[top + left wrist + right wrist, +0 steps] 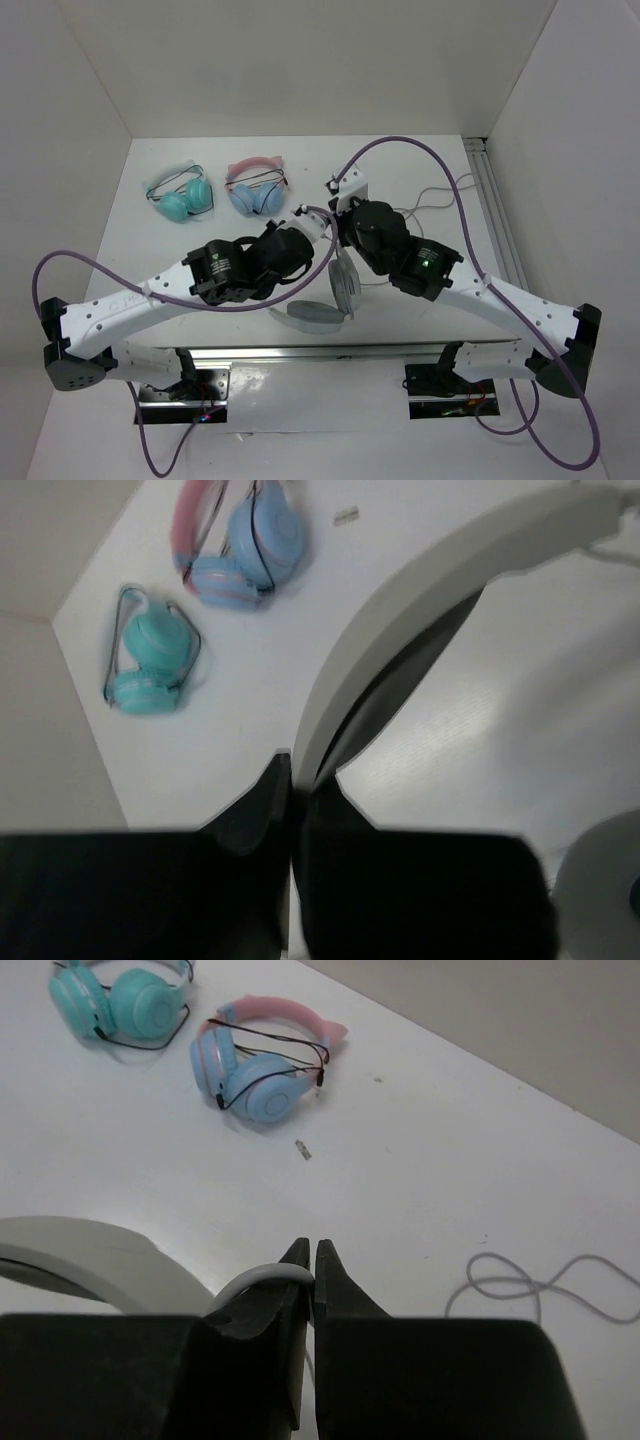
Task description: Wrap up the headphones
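The headphones (312, 318) are white and grey, held up off the table between the two arms with their ear cups hanging low. My left gripper (300, 775) is shut on the wide headband (400, 650), which arcs up and to the right from the jaws. Seen from above, this gripper (318, 228) sits at the table's middle. My right gripper (312, 1250) is shut on the thin grey cable (260, 1278), which curls over its left finger. The headband (80, 1250) shows at its left. The rest of the cable (530, 1285) lies in loose loops on the table to the right (432, 197).
A teal pair of headphones (182, 197) and a pink-and-blue cat-ear pair (256, 190) lie at the back left of the white table. A small scrap (302, 1150) lies near the pink pair. A metal rail (497, 215) runs along the right edge.
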`<act>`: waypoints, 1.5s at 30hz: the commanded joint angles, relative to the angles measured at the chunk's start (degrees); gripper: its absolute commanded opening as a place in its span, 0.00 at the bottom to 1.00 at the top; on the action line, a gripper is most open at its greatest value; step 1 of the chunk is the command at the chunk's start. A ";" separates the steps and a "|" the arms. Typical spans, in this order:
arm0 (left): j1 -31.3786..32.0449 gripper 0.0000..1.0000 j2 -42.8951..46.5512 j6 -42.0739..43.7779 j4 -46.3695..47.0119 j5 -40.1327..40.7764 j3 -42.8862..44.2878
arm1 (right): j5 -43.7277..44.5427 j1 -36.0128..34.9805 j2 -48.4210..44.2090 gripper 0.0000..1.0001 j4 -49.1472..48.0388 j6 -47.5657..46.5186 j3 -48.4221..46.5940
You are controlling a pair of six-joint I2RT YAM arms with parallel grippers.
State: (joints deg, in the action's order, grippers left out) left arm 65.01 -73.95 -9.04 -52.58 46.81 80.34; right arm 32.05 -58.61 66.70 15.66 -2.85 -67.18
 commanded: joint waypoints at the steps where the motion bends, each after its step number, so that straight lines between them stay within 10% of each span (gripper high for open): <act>1: 0.38 0.00 4.95 2.78 7.57 -8.48 -0.96 | -5.57 4.45 1.50 0.00 -2.39 0.48 -2.26; 18: 0.38 0.00 13.66 5.08 13.55 -18.76 -0.27 | -36.95 15.72 1.86 0.00 -5.28 0.05 -0.32; 28: 0.38 0.00 15.86 2.27 14.08 -21.85 4.82 | -61.84 19.76 3.43 0.30 -14.59 0.64 5.30; 32: 0.38 0.00 17.09 -1.49 15.30 -18.86 7.37 | -65.53 20.38 5.80 0.48 -24.50 4.15 9.51; 45: 0.38 0.00 23.86 -14.23 22.61 3.97 10.09 | -70.46 19.85 19.07 0.53 -52.72 15.68 24.72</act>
State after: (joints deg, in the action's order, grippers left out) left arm 65.30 -49.80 -15.51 -38.13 40.47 86.21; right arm -36.67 -38.59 83.99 -25.21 9.76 -44.40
